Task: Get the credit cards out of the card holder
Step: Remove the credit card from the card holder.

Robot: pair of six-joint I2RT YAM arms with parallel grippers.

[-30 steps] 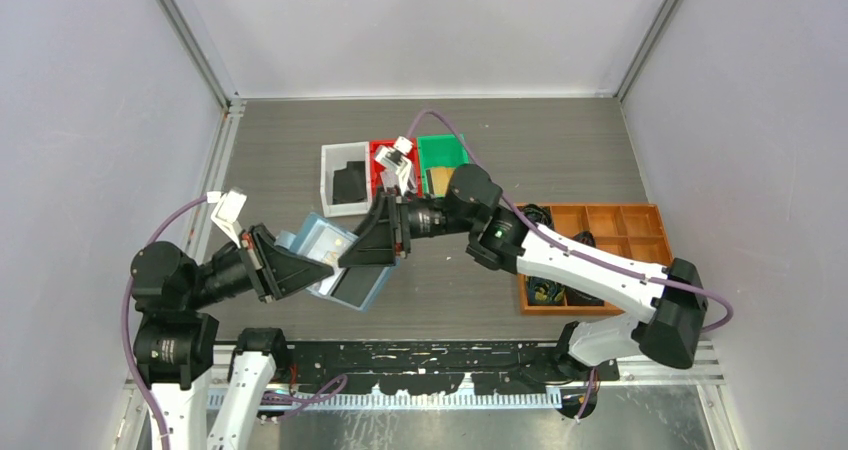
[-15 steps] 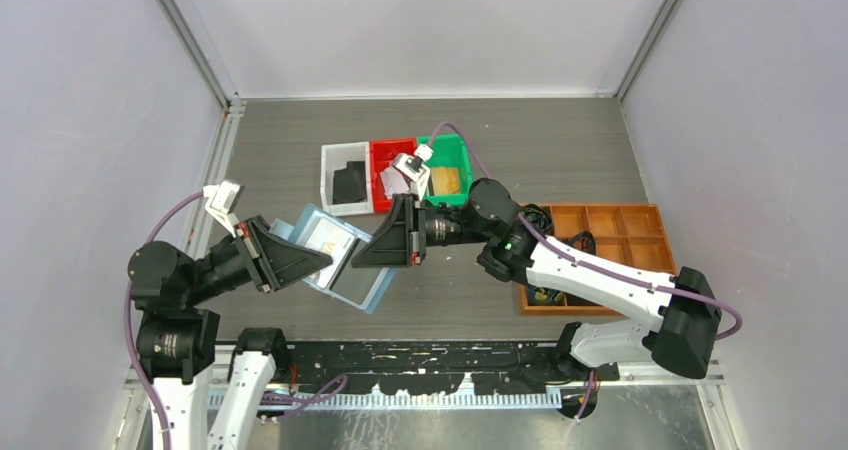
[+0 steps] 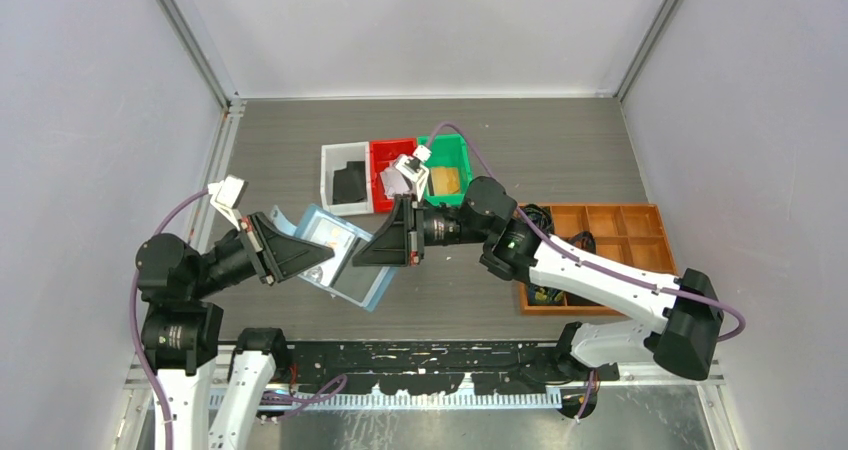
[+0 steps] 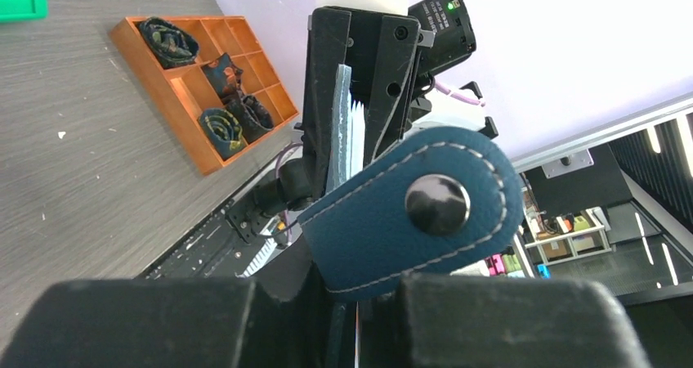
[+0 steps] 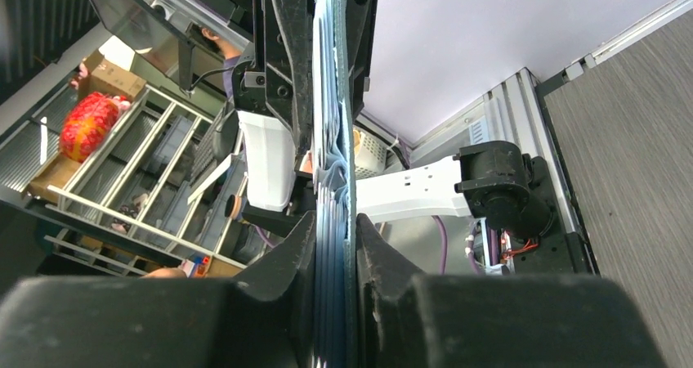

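Card holder [image 3: 340,270]: you have it open and off the table [image 3: 560,150], strung between both arms. It looks soft, light and floppy, so it will likely sag if you free one side.

Snap tab [image 4: 417,213]: pokes out past the left gripper [image 4: 364,311], which pinches that flap narrowly.

Right gripper [image 5: 333,249]: clamped near-closed on the opposite edge.

Credit cards [image 3: 326,233]: one pale face seems to show in a slot. Probably thin, stiff and slick, so take it by its exposed edge.
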